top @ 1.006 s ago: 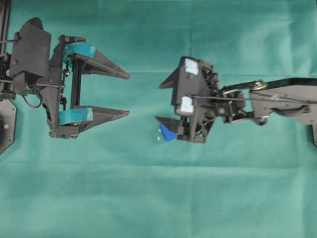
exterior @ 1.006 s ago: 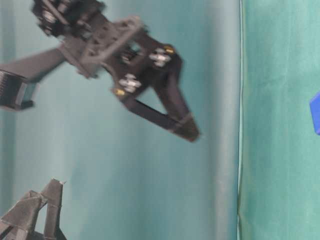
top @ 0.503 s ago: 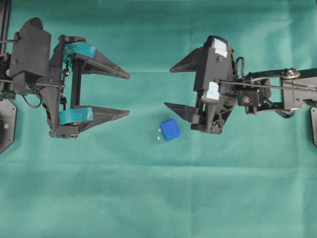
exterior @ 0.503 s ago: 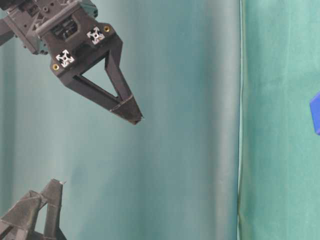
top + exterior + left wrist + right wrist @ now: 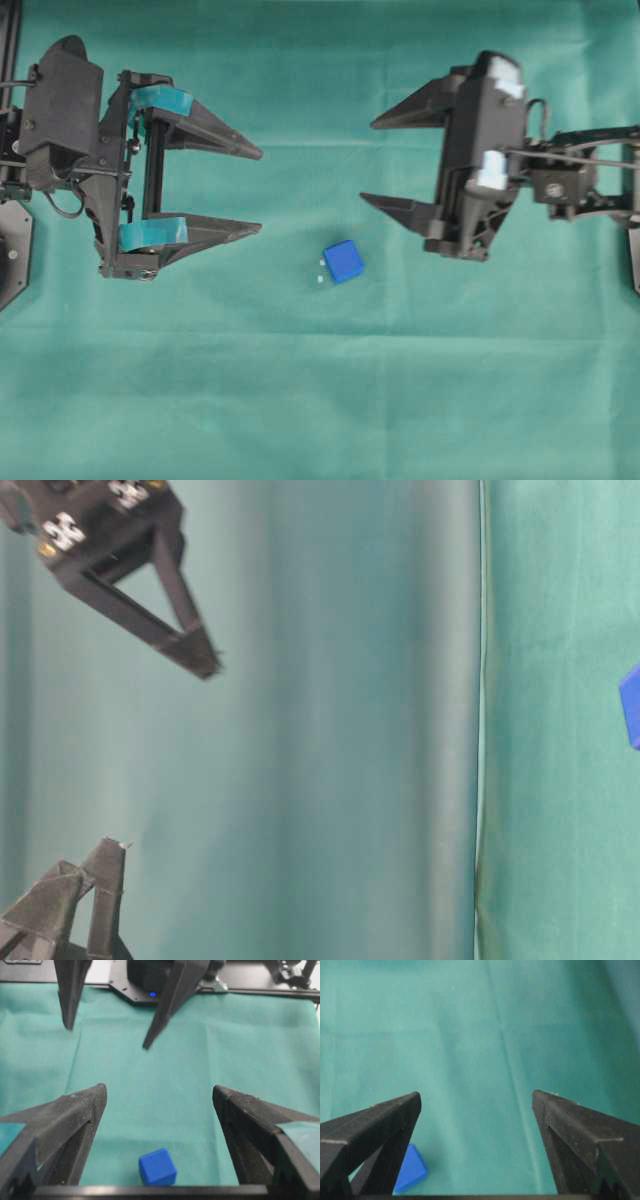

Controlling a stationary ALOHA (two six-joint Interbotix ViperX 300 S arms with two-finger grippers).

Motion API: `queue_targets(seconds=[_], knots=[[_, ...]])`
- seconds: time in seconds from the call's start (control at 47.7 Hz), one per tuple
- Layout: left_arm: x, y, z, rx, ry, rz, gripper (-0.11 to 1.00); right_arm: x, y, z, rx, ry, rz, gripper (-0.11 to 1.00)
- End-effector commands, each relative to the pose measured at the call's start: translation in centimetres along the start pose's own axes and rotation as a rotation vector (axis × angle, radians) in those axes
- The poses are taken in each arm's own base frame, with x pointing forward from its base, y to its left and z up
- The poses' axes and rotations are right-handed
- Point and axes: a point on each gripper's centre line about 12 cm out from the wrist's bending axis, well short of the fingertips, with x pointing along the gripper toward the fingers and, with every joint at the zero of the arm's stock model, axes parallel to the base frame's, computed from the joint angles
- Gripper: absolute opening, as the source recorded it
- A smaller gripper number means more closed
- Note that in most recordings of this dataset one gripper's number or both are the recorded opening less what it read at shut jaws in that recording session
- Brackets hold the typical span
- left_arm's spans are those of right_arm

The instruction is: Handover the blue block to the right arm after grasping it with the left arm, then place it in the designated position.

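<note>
The blue block rests on the green cloth between the two arms, free of both. It sits over the designated position, whose white marks show at its left edge. My left gripper, with teal-taped fingers, stands open to the block's left and holds nothing. In its wrist view the block lies low between the open fingers of the gripper. My right gripper, plain black, stands open and empty to the block's upper right. Its wrist view shows the block partly hidden behind the left finger.
Green cloth covers the whole table. In the table-level view a fold or edge line runs top to bottom, and the right arm's finger hangs at top left. A black mount sits at the left edge.
The right gripper, open, has drawn back to the right and upward from over the block. The block stays on the cloth, now fully uncovered. The left arm has not moved.
</note>
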Motion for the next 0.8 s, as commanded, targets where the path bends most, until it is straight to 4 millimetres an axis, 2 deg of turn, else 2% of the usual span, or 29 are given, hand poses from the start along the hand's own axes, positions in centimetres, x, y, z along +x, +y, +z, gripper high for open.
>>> queue_targets(seconds=[0.0, 0.189, 0.419, 0.775], knots=[[-0.2, 0.0, 1.0, -0.002, -0.031, -0.001, 1.0, -1.8, -0.1, 1.6, -0.01, -0.075, 0.014, 0.94], [-0.2, 0.0, 1.0, -0.002, -0.032, -0.001, 1.0, -3.5, -0.4, 2.3, -0.027, -0.132, 0.02, 0.94], [-0.2, 0.0, 1.1, 0.0, -0.037, -0.001, 1.0, -5.0, -0.8, 2.1, -0.025, -0.163, 0.031, 0.94], [-0.2, 0.0, 1.1, -0.002, -0.037, -0.001, 1.0, -5.7, -0.9, 1.9, -0.026, -0.176, 0.035, 0.94]])
